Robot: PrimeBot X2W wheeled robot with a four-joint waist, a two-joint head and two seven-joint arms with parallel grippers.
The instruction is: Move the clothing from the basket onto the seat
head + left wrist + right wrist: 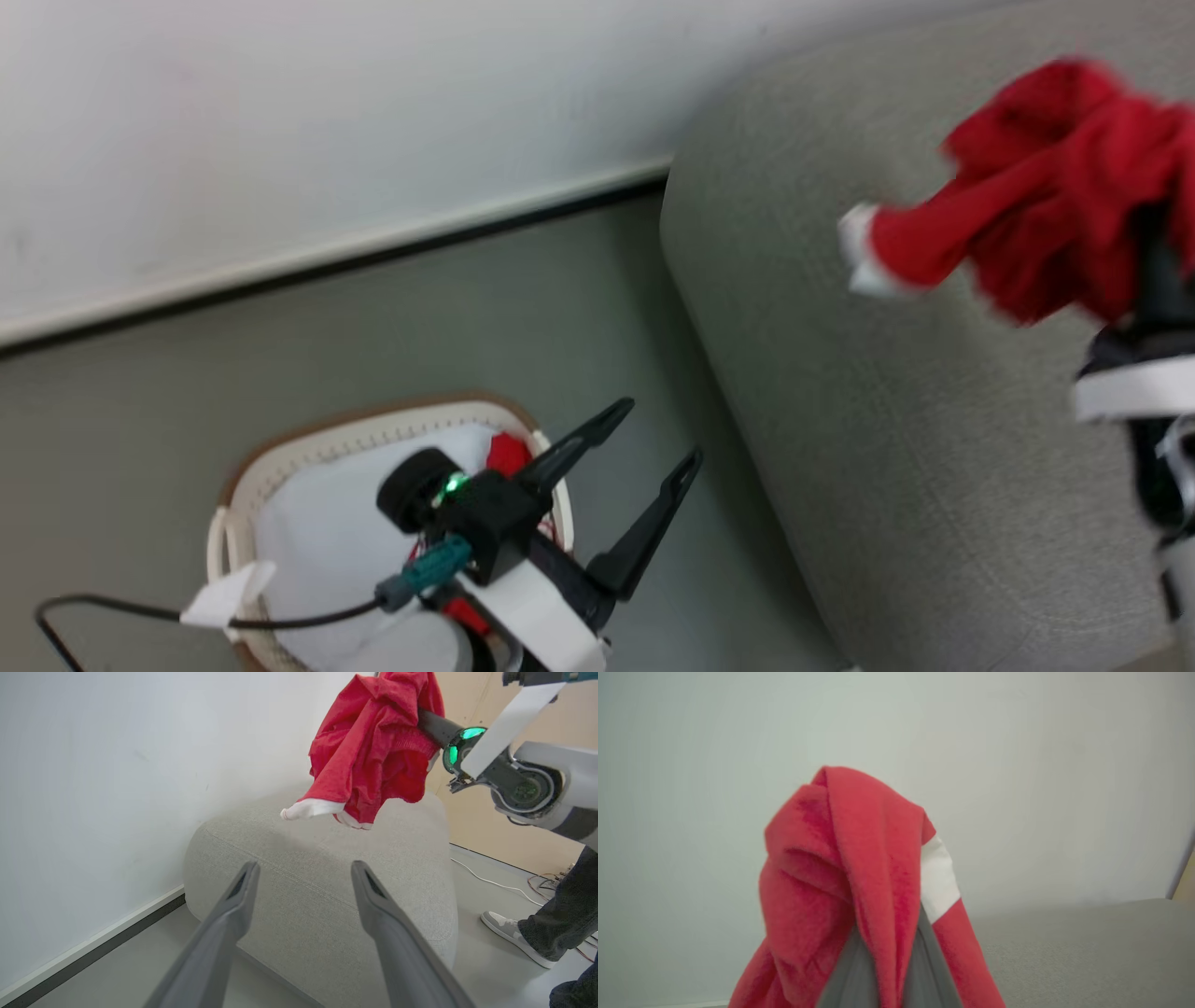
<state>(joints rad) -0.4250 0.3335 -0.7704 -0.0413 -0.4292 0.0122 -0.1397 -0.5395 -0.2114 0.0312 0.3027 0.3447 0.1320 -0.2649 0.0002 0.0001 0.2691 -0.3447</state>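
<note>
A bunched red garment with white cuffs [1046, 205] hangs in the air above the grey seat [887, 420], and my right gripper [1156, 247] is shut on it. In the right wrist view the same clothing [840, 872] drapes over the closed fingers [850, 980]. From the left wrist view, the garment [373, 746] dangles over the seat's top [327, 882]. My left gripper [658, 431] stands open and holds nothing, just right of the cream basket [373, 439]. A bit of red clothing [507, 455] shows in the basket against the white liner.
A white wall with a dark baseboard [373, 252] runs behind the basket and the seat. A person's grey shoe [509, 933] and dark trouser leg stand on the floor beyond the seat. Cables [490, 882] lie on the floor there.
</note>
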